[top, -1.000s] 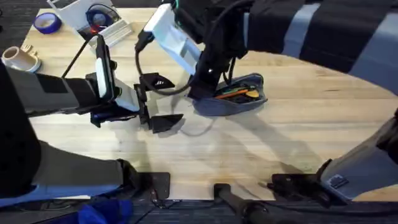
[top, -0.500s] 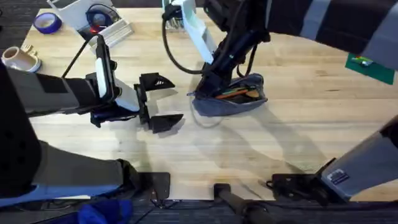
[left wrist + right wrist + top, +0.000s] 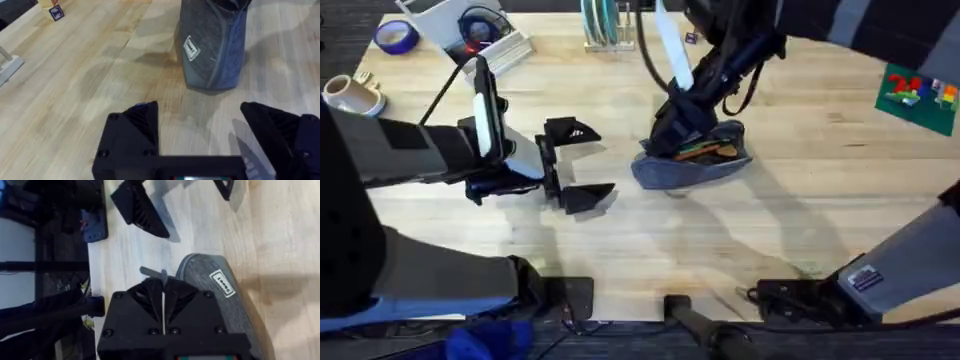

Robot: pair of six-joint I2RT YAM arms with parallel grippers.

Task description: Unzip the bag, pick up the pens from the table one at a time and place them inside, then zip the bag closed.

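The grey-blue bag (image 3: 692, 170) lies on the table (image 3: 800, 220) just right of centre, its top partly open. An orange pen (image 3: 703, 152) shows inside the opening. My right gripper (image 3: 672, 128) is down at the bag's left end. In the right wrist view its fingers (image 3: 150, 297) are pressed together on the grey zipper pull (image 3: 151, 272), with the bag (image 3: 220, 287) right beside them. My left gripper (image 3: 575, 165) hovers open to the left of the bag, nothing between its fingers. In the left wrist view the bag (image 3: 212, 45) stands ahead of the left gripper (image 3: 200, 130).
At the far left are a blue tape roll (image 3: 395, 37), a tan cup (image 3: 350, 92) and a clear box (image 3: 470, 30). A rack of discs (image 3: 605, 25) stands at the back. A green plate with bricks (image 3: 920, 95) is at the right.
My right gripper has slid a little to the right along the bag's top while its forearm swung back and up. The left arm has stayed still.
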